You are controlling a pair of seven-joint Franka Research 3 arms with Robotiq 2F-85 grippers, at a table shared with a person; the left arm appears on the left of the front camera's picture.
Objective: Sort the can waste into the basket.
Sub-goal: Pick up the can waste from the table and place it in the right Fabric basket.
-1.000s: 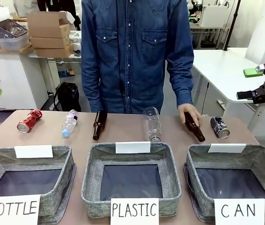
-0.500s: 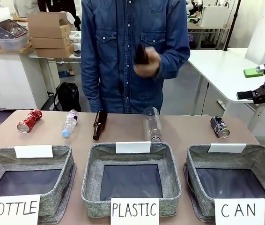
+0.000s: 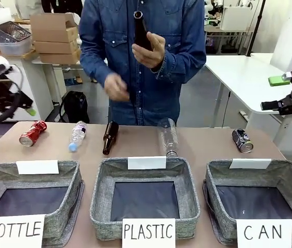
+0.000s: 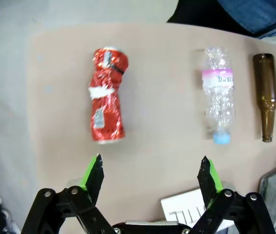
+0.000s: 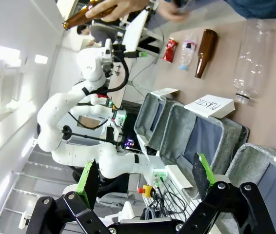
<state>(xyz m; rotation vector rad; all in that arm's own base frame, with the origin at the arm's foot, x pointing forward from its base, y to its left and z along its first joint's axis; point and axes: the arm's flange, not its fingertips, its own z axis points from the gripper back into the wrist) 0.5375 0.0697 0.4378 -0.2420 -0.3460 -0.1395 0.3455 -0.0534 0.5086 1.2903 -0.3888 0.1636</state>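
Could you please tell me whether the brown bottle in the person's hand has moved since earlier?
Yes: the person's hand has lifted the brown bottle up and leftward, away from the dark can.

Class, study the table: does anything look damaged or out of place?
The red can is crushed and twisted at its middle, and the small plastic bottle beside it is crumpled. Both lie on their sides, far from the CAN basket.

Light: bright, even, diffuse from overhead | Shadows: faint and soft beside the red can (image 4: 107,97) and clear plastic bottle (image 4: 218,92) | Glare: ceiling panels (image 5: 1,52) blown out, right wrist view | Blur: person's lower hand (image 3: 116,87) smeared, front view otherwise sharp | Distortion: wide-angle bending at wrist-view edges
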